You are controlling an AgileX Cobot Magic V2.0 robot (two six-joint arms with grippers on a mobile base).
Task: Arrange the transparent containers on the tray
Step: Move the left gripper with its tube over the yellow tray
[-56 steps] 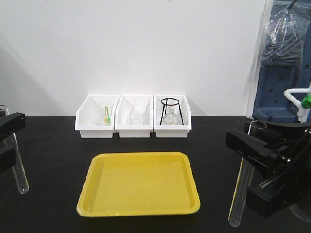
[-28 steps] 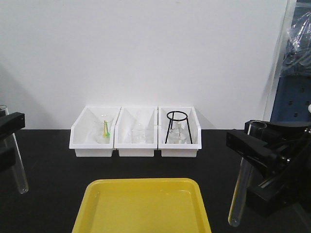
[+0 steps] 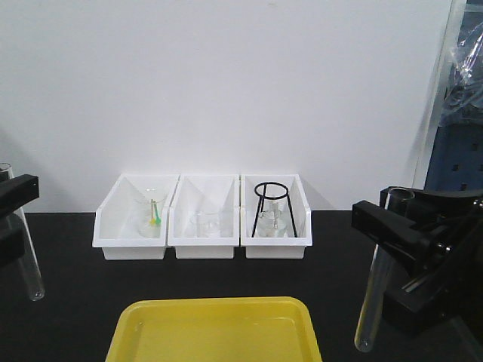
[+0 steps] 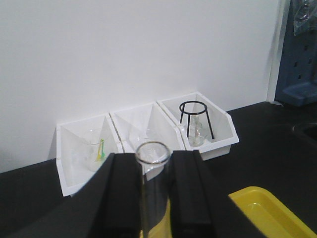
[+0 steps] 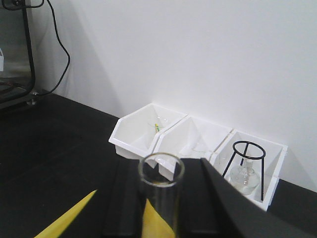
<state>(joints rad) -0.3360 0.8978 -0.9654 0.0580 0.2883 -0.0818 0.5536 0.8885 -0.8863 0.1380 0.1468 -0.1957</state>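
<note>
left gripper (image 4: pixel 152 166) and right gripper (image 5: pixel 161 178) jaws pinch left test tube (image 3: pixel 28 256) and right test tube (image 3: pixel 373 302) near the rims; we risk slip or cracking against the yellow tray (image 3: pixel 219 303).

plain white wall (image 3: pixel 226 83), black tabletop (image 3: pixel 60 294)

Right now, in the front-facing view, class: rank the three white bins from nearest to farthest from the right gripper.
1. Right bin, the row's end nearest the right gripper.
2. Middle bin, centre of the row.
3. Left bin, far end.
</note>
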